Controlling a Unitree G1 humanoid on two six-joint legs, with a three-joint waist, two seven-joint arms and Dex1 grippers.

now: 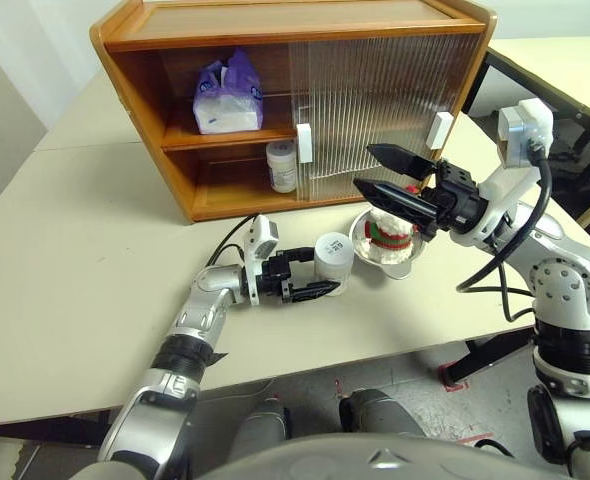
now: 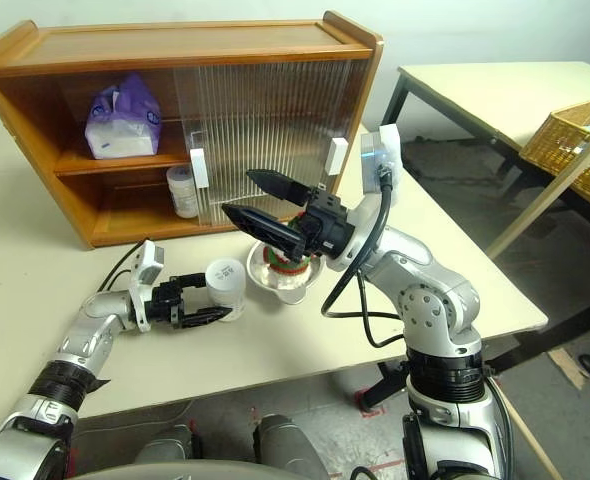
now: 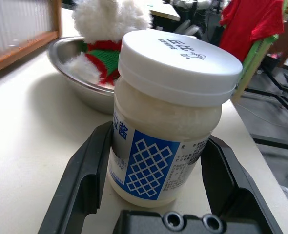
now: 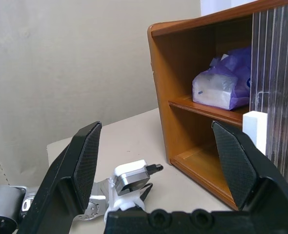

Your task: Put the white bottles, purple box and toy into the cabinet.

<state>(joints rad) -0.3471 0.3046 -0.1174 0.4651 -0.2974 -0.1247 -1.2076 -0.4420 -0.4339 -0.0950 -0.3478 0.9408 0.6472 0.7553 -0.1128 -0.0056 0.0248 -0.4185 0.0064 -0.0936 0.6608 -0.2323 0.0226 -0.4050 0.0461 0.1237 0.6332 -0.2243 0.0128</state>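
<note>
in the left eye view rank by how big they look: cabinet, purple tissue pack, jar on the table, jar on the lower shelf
1. cabinet
2. purple tissue pack
3. jar on the table
4. jar on the lower shelf

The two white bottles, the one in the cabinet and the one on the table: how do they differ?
The white bottle in the cabinet stands on the lower shelf beside the sliding door; the white bottle on the table stands beside the steel bowl. The cabinet one is untouched; the table one sits between the left gripper's fingers. Both are upright with white lids.
</note>
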